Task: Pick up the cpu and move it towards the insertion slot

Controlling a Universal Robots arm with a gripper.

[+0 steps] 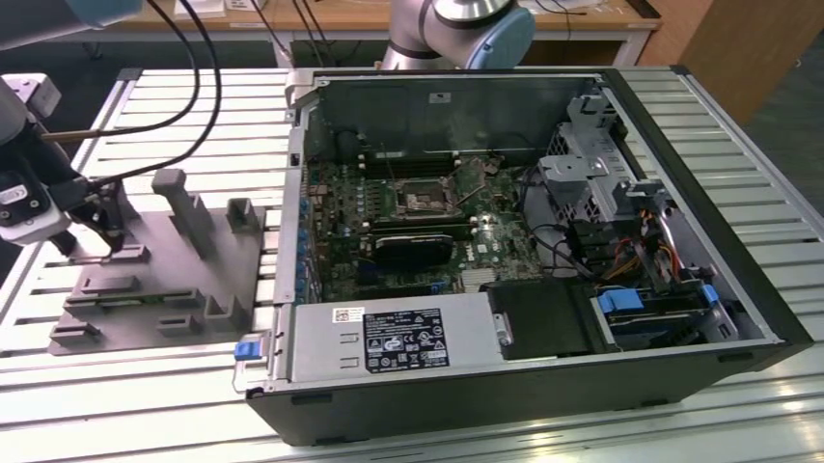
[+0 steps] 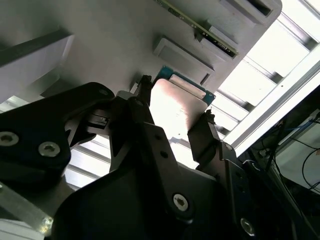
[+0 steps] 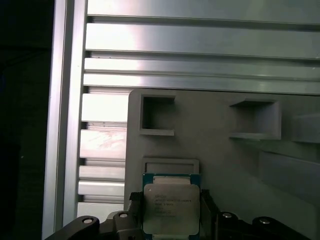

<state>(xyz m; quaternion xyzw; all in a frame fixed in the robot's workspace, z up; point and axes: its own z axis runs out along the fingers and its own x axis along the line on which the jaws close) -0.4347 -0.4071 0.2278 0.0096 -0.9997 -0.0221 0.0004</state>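
The tabletop is a bed of pale aluminium slats, bright with glare. On it, towards the exterior view's left, lies a grey fixture with upright blocks and square recesses. Just beside it stands an open black case with its green board exposed. Beyond the tabletop runs a wooden desk, and black cables hang down across the slats.

The claw is low over the far-left part of the fixture. In both wrist views its black fingers sit wide apart, pressed against opposite edges of the cpu and gripping it. The cpu's silver top faces up, close above the grey plate near a shallow rectangular frame. The slot sits in the middle of the board, well apart from the claw.
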